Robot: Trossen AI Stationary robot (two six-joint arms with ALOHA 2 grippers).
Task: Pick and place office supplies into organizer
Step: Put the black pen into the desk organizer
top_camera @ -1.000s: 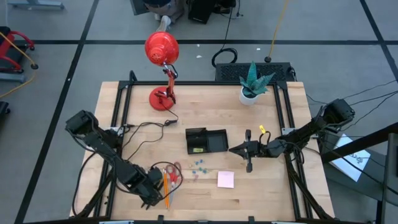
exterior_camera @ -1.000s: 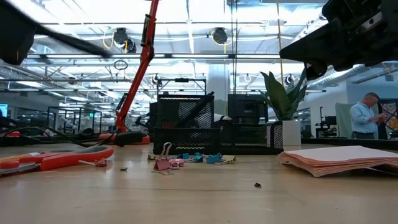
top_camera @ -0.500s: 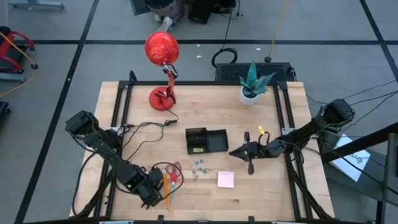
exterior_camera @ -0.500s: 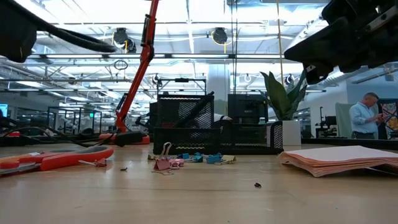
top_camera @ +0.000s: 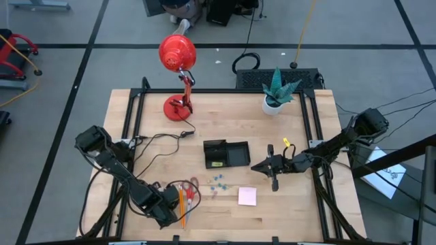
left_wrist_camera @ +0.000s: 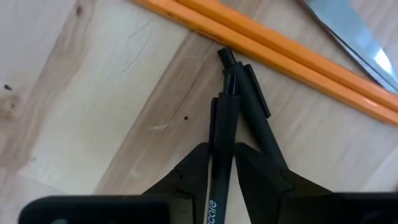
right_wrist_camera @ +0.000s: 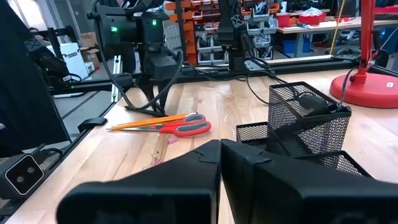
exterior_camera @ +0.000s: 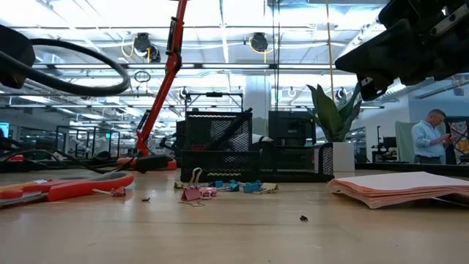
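Two black pens (left_wrist_camera: 225, 106) lie side by side on the wood near the table's near left corner, beside two orange pencils (left_wrist_camera: 280, 56) and the red-handled scissors (top_camera: 189, 190). My left gripper (left_wrist_camera: 221, 149) points down over them, part open around one pen. Blue clips (top_camera: 218, 182) and a pink sticky pad (top_camera: 247, 196) lie near the middle. The black mesh organizer (top_camera: 227, 154) stands behind them. My right gripper (right_wrist_camera: 221, 155) hovers level just right of the organizer, shut, with nothing in it. My left gripper has its two open fingers either side of the barrel (left_wrist_camera: 222, 134) of one black pen, some way back from the pen's tip. The fingers come from above and lie across the pen. The pen lies alongside the second pen; whether it rests on the table I cannot tell.
A red desk lamp (top_camera: 177, 58) and a potted plant (top_camera: 276, 92) stand at the far edge, and a black cable (top_camera: 163, 139) runs across the left half. A small yellow piece (top_camera: 287, 142) shows by the right arm. A person (exterior_camera: 432, 139) stands far behind the table.
My left gripper has gone down toward the pens at the near left corner, its fingers no wider or narrower. My right gripper has rolled a little in place.
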